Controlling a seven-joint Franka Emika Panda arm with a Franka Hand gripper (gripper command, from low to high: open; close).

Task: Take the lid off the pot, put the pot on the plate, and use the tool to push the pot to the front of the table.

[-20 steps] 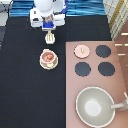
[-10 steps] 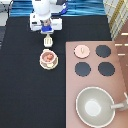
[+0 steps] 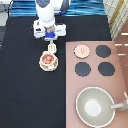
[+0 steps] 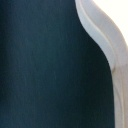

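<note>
A black worktop (image 3: pixel 25 85) fills most of the exterior view, with a reddish-brown stove counter (image 3: pixel 95 80) at its right carrying three black burners (image 3: pixel 82 68) and a large grey sink (image 3: pixel 95 106). The lid (image 3: pixel 81 50) lies on that counter beside the burners, off the pot and out of the way. The pot (image 3: pixel 48 59), its reddish pieces showing, sits inside the plate (image 3: pixel 48 65) near the middle of the worktop, so the uncovering and the placing look done. The tool (image 3: pixel 51 46) stands just above the pot in the exterior view, its head touching or nearly touching the plate's rim, its handle running up into the claw (image 3: pixel 49 38), which hangs directly over it below the robot's white body. The claw is clamped on the handle. The wrist view shows only dark worktop and a pale curved edge, too close to name.
</note>
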